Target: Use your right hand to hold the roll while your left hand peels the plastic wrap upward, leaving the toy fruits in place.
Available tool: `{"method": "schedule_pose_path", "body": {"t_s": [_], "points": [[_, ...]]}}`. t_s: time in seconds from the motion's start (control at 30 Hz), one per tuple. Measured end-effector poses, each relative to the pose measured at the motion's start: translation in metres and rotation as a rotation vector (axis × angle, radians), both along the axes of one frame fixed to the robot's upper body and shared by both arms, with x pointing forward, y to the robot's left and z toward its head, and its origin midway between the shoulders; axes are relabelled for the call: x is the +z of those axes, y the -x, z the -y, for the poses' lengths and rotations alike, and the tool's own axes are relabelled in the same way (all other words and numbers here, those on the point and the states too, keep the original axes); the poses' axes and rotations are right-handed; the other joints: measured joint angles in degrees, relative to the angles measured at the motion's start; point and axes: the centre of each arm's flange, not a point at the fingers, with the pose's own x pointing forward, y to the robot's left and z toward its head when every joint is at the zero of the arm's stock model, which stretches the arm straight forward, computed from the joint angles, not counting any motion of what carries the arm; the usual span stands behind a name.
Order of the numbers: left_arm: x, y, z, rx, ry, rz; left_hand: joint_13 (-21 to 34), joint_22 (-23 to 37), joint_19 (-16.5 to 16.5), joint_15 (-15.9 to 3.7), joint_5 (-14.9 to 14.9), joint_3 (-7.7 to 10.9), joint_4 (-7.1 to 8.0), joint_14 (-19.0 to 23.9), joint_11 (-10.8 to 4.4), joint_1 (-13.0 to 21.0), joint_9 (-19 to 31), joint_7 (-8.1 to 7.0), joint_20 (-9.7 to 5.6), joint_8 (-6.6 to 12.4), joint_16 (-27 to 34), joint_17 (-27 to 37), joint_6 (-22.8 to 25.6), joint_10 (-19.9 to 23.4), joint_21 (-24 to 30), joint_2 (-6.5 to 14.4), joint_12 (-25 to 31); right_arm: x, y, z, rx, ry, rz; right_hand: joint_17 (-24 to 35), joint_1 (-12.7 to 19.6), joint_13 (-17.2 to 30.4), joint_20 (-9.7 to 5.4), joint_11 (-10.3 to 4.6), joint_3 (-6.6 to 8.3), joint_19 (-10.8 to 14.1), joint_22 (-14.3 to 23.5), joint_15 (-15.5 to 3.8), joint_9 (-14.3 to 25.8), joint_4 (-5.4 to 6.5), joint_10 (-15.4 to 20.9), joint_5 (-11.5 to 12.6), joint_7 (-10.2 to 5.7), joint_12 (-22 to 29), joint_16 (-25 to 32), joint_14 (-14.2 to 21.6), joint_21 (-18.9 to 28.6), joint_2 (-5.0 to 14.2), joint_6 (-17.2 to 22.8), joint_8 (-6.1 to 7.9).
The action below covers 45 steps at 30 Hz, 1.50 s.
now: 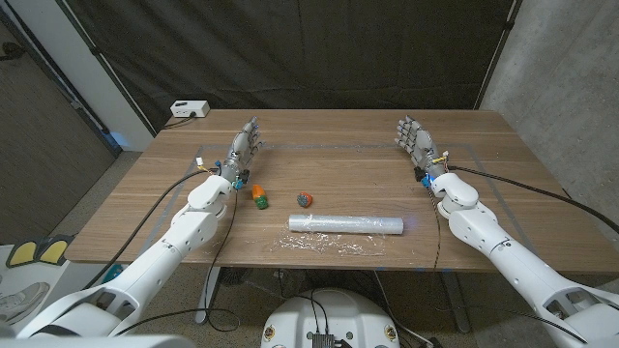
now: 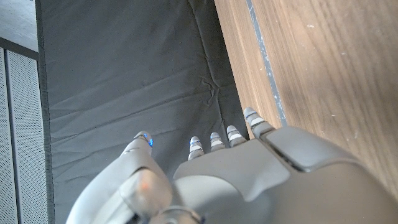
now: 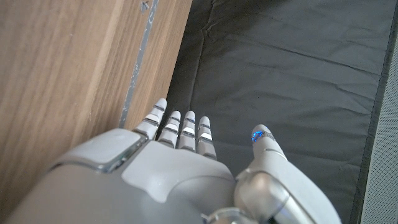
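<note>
A roll of plastic wrap [image 1: 346, 224] lies across the table near the front edge, with a crinkled loose sheet [image 1: 327, 244] spread in front of it. Two toy fruits sit to its left: an orange and green one [image 1: 259, 196] and a small red and green one [image 1: 305, 200]. My left hand [image 1: 244, 150] stands at the back left with fingers extended and apart, holding nothing, well behind the fruits. My right hand [image 1: 416, 138] stands at the back right, fingers extended, empty, far from the roll. In the wrist views each hand [image 2: 249, 180] [image 3: 168, 174] reaches toward the table's far edge.
A white box [image 1: 189, 109] with a cable sits at the back left corner. Dark curtain [image 1: 319, 48] hangs behind the wooden table [image 1: 338, 145]. A thin taped outline [image 1: 479, 155] marks the tabletop.
</note>
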Motion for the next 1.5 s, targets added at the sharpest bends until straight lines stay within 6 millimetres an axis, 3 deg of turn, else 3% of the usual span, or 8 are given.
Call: {"method": "schedule_pose_path", "body": {"t_s": [0.23,0.7,1.5], "points": [[0.0,-0.001,0.003,-0.007,0.0,0.001,0.0,0.3,0.5,0.53,0.0,0.15,0.16,1.0,0.14,0.0,0.0,0.01,0.5,0.0,0.4,0.0,0.0,0.1,0.4,0.0,0.4,0.005,0.005,0.001,-0.023,0.022,0.021,0.0,0.0,0.0,0.32,0.85,0.22,0.3,0.0,0.54,0.0,-0.25,0.8,0.0,0.29,0.2,0.3,1.1,0.0,0.0,0.3,0.0],[0.001,0.003,0.008,-0.016,-0.004,0.004,0.0,0.3,0.8,0.84,0.0,0.15,0.16,1.9,0.63,0.0,-0.2,0.02,0.8,0.0,0.4,0.3,0.0,0.6,0.8,0.0,0.5,0.02,0.024,0.001,-0.069,0.105,0.094,0.0,0.6,0.0,1.03,1.09,-0.01,1.0,0.0,0.61,0.0,-0.82,2.4,-0.5,0.11,0.7,0.4,2.6,0.0,0.03,1.3,0.23],[0.003,0.009,0.016,-0.037,-0.021,0.013,0.0,0.3,1.1,0.74,0.0,0.14,0.16,2.6,0.72,0.1,-0.2,-0.28,1.1,-0.01,0.4,0.3,0.3,1.2,0.8,0.1,0.9,0.051,0.076,-0.016,-0.117,0.259,0.273,0.0,1.1,0.0,1.2,1.27,-0.18,2.3,0.0,0.81,0.0,-1.12,4.7,-0.9,-0.19,1.6,0.9,5.1,0.3,0.0,2.9,0.22]]}}
